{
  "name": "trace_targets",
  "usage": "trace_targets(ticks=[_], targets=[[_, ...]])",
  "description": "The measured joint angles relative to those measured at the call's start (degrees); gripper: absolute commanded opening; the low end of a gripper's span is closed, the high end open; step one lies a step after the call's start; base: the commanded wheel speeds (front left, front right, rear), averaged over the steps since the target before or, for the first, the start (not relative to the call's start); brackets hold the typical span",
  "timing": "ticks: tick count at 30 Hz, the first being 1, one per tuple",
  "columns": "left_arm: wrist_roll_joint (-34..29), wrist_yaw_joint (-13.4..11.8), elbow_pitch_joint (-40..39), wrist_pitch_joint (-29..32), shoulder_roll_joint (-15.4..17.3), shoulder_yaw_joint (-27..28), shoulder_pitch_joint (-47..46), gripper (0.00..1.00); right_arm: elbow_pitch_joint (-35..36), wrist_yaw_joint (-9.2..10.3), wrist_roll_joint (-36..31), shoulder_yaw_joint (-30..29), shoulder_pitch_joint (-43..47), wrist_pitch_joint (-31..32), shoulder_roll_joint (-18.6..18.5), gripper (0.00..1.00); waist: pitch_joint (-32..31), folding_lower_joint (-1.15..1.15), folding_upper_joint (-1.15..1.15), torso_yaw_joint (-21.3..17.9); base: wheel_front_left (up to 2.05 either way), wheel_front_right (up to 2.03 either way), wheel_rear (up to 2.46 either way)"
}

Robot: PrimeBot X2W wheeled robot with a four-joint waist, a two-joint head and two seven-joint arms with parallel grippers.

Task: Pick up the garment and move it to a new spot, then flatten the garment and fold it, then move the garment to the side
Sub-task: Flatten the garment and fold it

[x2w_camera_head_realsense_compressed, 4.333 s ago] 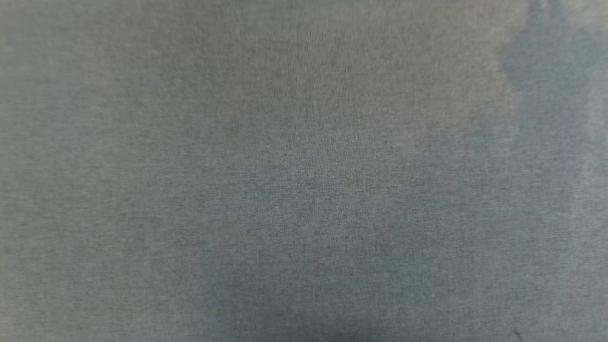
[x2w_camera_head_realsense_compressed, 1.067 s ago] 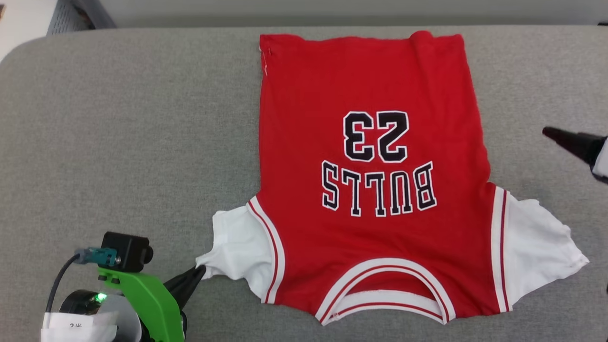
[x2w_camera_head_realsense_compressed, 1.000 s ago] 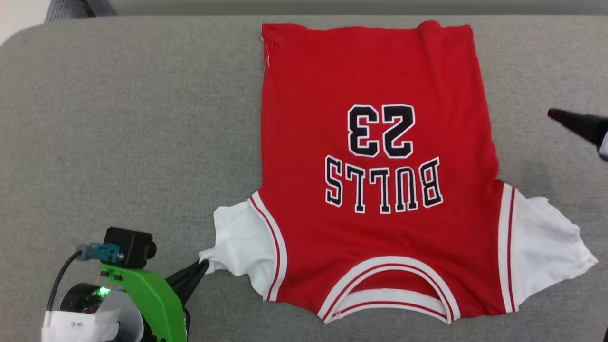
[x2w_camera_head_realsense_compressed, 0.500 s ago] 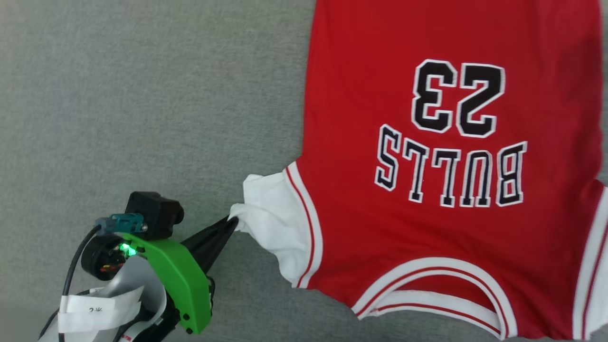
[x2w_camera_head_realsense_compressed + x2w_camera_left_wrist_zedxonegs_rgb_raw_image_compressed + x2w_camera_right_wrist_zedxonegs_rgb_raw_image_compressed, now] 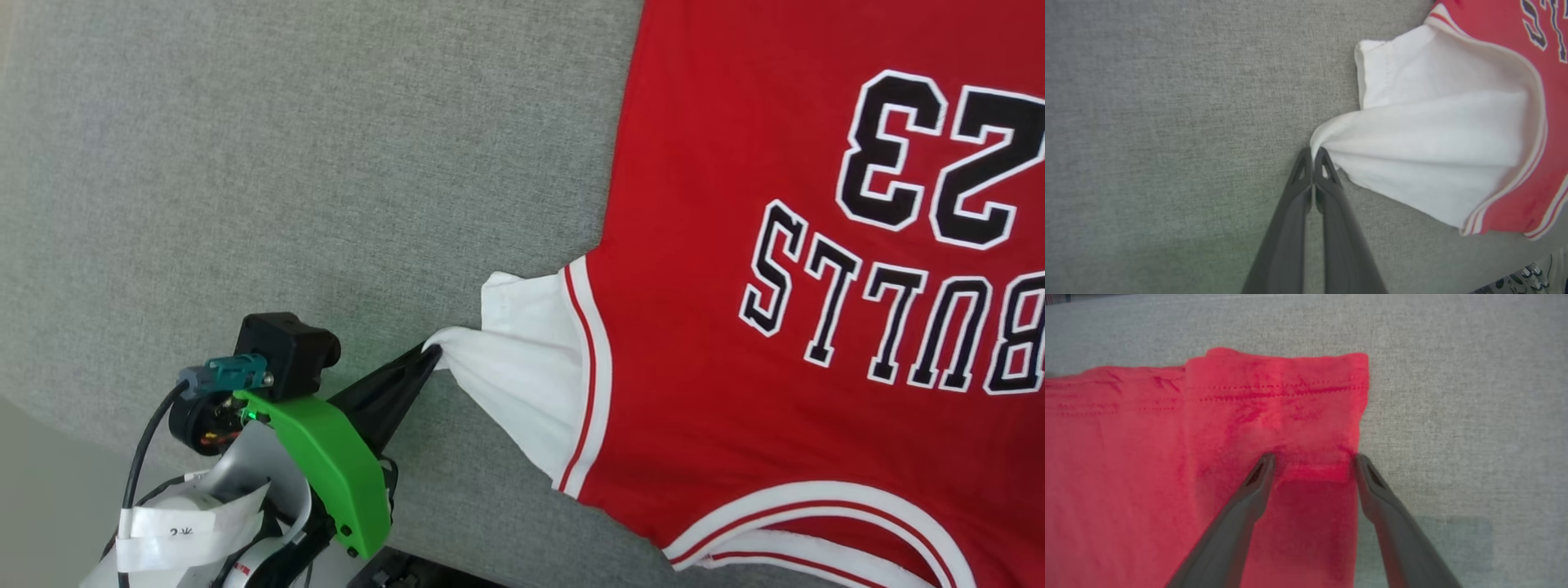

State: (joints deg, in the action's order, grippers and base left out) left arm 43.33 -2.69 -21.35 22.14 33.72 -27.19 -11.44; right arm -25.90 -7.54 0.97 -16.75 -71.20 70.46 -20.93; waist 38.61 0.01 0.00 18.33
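Red jersey-style T-shirt (image 5: 702,269) reading "BULLS 23" upside down sits on the grey fabric surface (image 5: 286,163) — left gripper (image 5: 433,353) clamped on its white sleeve tip, right gripper (image 5: 1312,461) spread wide over the hem.

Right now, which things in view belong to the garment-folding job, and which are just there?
Part of the job:
- garment, spread on the grey surface
- left gripper, shut on its white sleeve
- right gripper, open at its red hem corner

Just there:
- grey fabric surface
- green camera mount
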Motion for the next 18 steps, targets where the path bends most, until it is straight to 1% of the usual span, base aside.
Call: trace_targets(ticks=[7, 8, 10, 18], targets=[[-0.01, 0.49, 0.55, -0.6, -0.8, -0.07, -1.04, 0.0, -1.99, 0.0, -0.01, 0.24, -1.18, -0.65, -0.94, 1.0, 1.84, 0.0, 0.0, 1.81, 0.0, 0.0, 0.0], [-0.01, 0.49, 0.65, -0.81, -0.8, -0.07, -1.09, 0.0, -2.2, 0.0, -0.01, 0.62, -1.15, -0.63, -1.07, 0.96, 1.87, 0.0, 0.0, 1.89, 0.0, 0.0, 0.0], [-0.01, 0.49, 0.8, -0.93, -0.82, -0.08, -1.2, 0.0, -2.69, 0.01, 0.26, 1.48, -1.11, -0.54, -1.29, 0.0, 1.71, -0.01, 0.0, 1.88, 0.0, 0.0, 0.0], [0.0, 0.51, 1.68, -1.01, -1.01, -0.15, -1.47, 0.0, -3.69, 0.0, 1.71, 2.42, -0.62, -0.42, -1.99, 0.0, 0.94, 0.0, 0.0, 1.72, 0.0, 0.0, 0.0]])
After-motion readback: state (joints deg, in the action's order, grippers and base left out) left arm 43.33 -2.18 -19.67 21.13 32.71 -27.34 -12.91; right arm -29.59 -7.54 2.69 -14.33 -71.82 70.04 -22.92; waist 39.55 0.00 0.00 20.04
